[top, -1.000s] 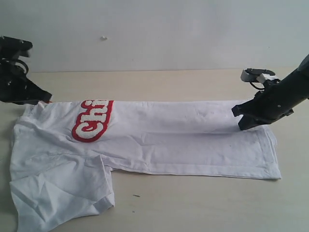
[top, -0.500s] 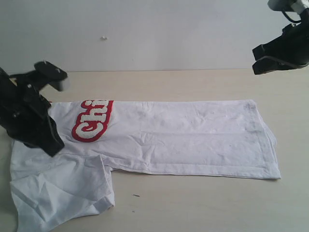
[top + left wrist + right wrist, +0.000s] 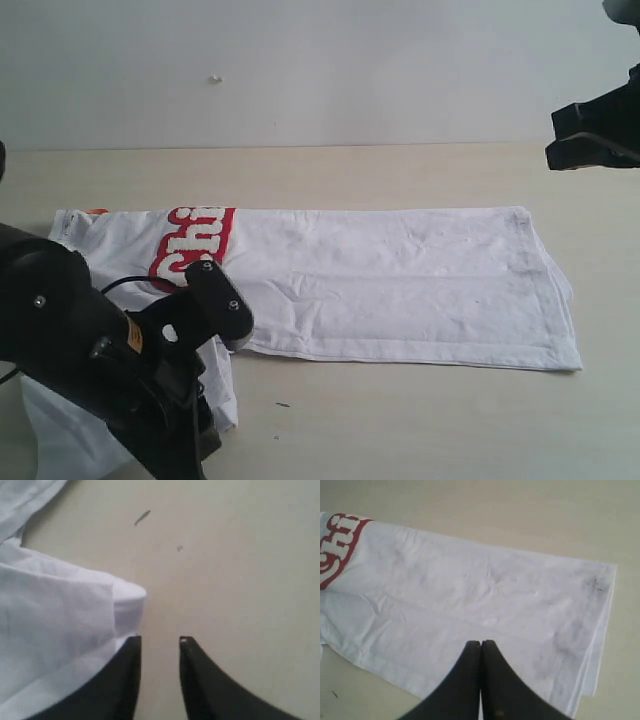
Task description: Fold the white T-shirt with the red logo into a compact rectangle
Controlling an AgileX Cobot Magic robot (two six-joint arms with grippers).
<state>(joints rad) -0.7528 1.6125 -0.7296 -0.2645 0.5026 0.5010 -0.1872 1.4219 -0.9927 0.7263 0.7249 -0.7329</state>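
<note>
Beige table (image 3: pixel 400 420), white T-shirt (image 3: pixel 400 280) half-folded, left gripper (image 3: pixel 160 641) now lower beside sleeve (image 3: pixel 75 615), slightly parted, right gripper (image 3: pixel 481 643) closed, empty.

Bare table (image 3: pixel 430 420) lies open in front of the right half of the white T-shirt (image 3: pixel 400 280) and in the strip behind it. The left arm (image 3: pixel 100 360) bulks over the near-left corner, covering that end of the shirt, with the left gripper (image 3: pixel 160 639) low beside the cloth's edge. The right gripper (image 3: pixel 592 140) hangs high at far right, off the cloth.
</note>
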